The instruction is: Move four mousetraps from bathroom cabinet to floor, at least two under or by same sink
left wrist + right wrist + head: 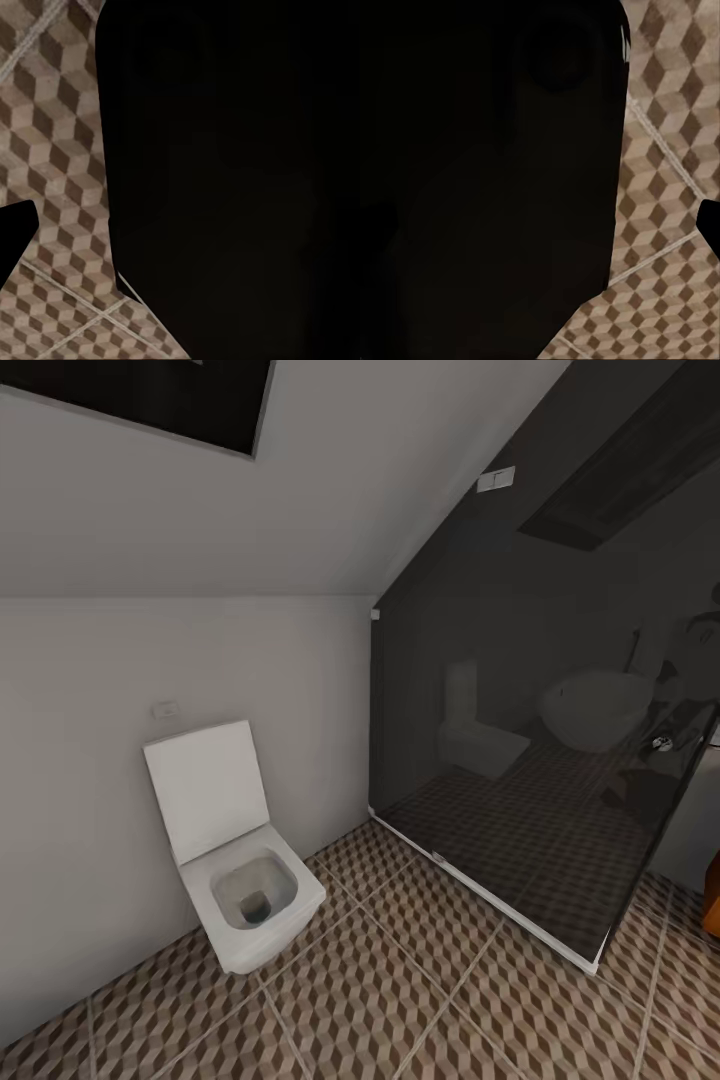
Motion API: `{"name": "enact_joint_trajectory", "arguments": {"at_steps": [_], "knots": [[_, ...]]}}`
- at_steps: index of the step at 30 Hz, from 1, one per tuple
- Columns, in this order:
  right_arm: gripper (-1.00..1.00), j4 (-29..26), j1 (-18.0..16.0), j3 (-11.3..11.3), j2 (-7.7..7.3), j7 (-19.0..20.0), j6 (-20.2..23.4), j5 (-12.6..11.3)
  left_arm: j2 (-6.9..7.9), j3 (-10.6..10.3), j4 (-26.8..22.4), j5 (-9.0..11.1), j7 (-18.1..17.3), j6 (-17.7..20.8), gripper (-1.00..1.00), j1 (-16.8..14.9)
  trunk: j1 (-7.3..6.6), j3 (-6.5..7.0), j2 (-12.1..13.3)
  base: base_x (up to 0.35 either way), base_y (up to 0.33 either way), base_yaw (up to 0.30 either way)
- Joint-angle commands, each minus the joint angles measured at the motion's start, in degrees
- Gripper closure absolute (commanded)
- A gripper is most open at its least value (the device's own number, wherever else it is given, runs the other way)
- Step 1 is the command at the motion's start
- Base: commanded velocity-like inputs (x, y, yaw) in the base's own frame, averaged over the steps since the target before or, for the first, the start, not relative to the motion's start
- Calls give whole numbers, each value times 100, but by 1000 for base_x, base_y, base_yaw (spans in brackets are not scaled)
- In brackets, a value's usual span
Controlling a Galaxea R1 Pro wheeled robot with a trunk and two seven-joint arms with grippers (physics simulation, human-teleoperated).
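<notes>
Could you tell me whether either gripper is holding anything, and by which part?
It cannot be told: both wrist views are mostly blocked by dark shapes, with just patterned floor beside them.

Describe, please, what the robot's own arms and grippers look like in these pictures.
Little detail can be made out. In each wrist view a large, matte black body of the robot blocks much of the cube-patterned floor, with straight edges and angled corners. No cables, markings or fingers can be distinguished in the darkness.
</notes>
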Motion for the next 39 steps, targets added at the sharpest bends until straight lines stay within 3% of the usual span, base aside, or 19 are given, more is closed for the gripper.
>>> {"name": "enact_joint_trajectory", "arguments": {"at_steps": [1, 30, 39], "knots": [[-100, 0, 0, 0, 0, 0, 0, 0, 0, 0, 0, 0, 0, 0, -100, 0, 0, -3, -3, 0, 0, 0], [-100, 9, -9, 40, 8, -9, -35, 44, 60, 61, -281, 111, 13, -103, -100, 9, 0, -3, -3, 0, 0, -1], [-100, 9, -9, 16, 7, -9, -63, -29, 58, 61, -293, 114, 10, -105, -100, 9, 0, -3, -3, 0, 0, -156]]}}
